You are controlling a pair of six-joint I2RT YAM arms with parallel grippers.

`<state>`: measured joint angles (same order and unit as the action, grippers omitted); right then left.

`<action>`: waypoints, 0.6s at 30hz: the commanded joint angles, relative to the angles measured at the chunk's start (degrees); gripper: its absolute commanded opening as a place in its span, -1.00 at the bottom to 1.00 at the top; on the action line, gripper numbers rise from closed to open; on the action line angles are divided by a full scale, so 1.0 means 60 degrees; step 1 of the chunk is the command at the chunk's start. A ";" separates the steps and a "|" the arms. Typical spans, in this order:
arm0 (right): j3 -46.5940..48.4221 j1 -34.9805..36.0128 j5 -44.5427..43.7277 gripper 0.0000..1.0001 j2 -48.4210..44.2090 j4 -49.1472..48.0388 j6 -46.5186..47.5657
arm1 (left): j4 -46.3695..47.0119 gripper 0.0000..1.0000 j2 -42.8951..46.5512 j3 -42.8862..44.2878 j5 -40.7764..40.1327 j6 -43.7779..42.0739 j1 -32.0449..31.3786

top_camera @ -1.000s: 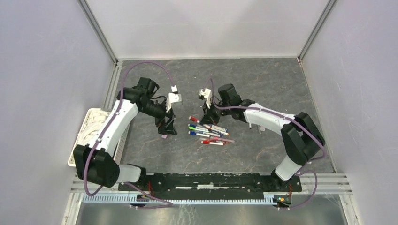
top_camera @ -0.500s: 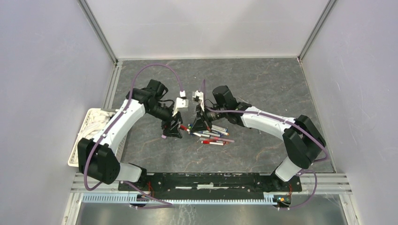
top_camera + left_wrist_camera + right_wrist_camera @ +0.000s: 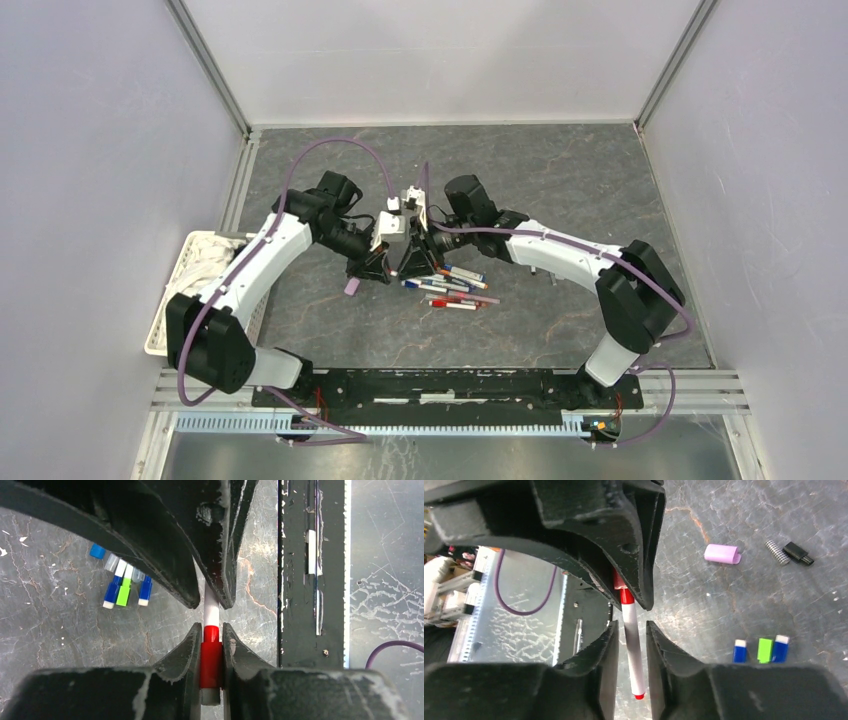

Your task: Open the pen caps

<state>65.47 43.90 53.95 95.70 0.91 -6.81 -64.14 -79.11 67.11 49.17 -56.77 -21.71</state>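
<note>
Top view: my left gripper (image 3: 372, 268) and right gripper (image 3: 416, 263) meet left of the loose pens (image 3: 450, 285). Left wrist: my fingers (image 3: 184, 654) pinch the glossy red cap (image 3: 211, 655). Right wrist: my fingers (image 3: 606, 656) stand open around its smooth white barrel (image 3: 634, 645).

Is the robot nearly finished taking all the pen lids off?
Not yet. A lilac cap lies loose, so some looks done. The left gripper pinches a red cap, the right gripper is open around that pen's barrel; it is not off yet. The pile of pens waits.
</note>
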 commanded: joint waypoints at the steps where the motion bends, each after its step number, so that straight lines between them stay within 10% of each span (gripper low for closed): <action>1: 0.0088 0.0109 0.0205 -0.14 0.0151 -0.0570 -0.0523 | 0.0158 -0.95 0.0182 -0.0038 0.0055 -0.0392 -0.0080; 9: -0.0351 0.0152 0.0963 -0.09 0.0492 -0.2075 -0.1569 | -0.0035 -0.95 0.0441 -0.0047 0.0418 -0.0663 -0.0130; 16: -0.0093 0.0151 0.1298 -1.00 0.0600 -0.1937 -0.1609 | -0.0364 -0.95 0.0469 -0.0052 0.0312 -0.1043 -0.0138; 18: -0.0081 0.0126 0.1180 -1.00 0.0507 -0.1423 -0.1246 | -0.0521 -0.95 0.0422 -0.0031 0.0060 -0.1214 -0.0144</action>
<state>63.16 44.58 60.84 99.37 -8.10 -15.16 -65.52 -77.82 66.76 49.74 -59.81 -22.28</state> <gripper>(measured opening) 0.041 0.213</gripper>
